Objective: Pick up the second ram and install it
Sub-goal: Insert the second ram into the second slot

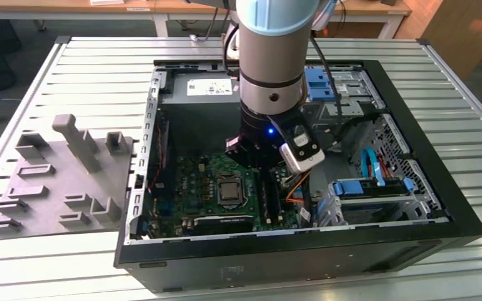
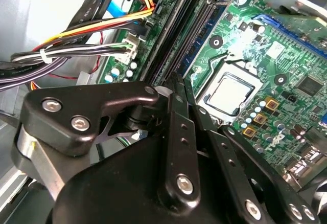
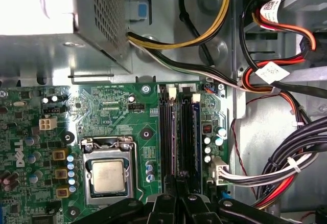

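My gripper (image 1: 268, 164) is down inside the open computer case, over the motherboard's ram slots (image 3: 180, 132). In both wrist views its black fingers (image 2: 176, 111) come together with no gap, their tips resting on the line of the slots. A dark ram stick (image 3: 177, 132) stands in a slot and runs out from under the fingertips (image 3: 176, 196). Beside it another stick (image 3: 188, 132) sits in a slot with a blue edge. I cannot tell whether the tips pinch the stick or only press on it.
The processor socket (image 3: 108, 175) lies beside the slots. Bundled power cables (image 3: 286, 173) and orange and yellow wires (image 2: 102, 24) run close by. The case wall (image 1: 145, 157) and drive cage (image 1: 375, 191) hem in the arm. A grey holder tray (image 1: 57, 182) sits on the table at the exterior view's left.
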You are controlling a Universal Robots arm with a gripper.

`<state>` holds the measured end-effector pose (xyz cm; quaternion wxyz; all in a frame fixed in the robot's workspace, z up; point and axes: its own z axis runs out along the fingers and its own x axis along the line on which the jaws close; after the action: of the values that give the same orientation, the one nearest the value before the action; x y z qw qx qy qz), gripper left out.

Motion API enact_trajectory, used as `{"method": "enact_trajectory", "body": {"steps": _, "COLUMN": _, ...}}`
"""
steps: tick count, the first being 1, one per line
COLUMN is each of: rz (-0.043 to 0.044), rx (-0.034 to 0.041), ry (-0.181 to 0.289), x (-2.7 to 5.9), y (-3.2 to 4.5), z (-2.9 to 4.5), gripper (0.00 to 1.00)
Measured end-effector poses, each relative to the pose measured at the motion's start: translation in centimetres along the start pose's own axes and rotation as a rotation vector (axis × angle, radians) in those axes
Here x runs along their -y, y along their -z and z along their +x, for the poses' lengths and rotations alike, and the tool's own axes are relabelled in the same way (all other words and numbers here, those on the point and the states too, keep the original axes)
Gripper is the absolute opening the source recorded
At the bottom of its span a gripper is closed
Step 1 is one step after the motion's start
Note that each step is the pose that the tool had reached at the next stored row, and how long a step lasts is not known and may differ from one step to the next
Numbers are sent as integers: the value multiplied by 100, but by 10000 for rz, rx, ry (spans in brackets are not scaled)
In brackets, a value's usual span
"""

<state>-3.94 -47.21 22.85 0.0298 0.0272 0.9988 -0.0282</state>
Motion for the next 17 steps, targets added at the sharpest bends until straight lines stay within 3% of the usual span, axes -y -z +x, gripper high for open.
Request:
{"method": "enact_trajectory", "body": {"steps": 3, "rz": -124, "rx": -6, "ry": -15, "x": 0, "y": -1, "z": 0, "gripper": 12}}
{"method": "enact_trajectory", "body": {"steps": 5, "rz": -163, "rx": -9, "ry": -58, "x": -1, "y": -2, "z": -1, "gripper": 12}}
{"method": "enact_trajectory", "body": {"steps": 17, "rz": -160, "rx": -34, "ry": -62, "x": -1, "y": 28, "z": -29, "gripper": 12}}
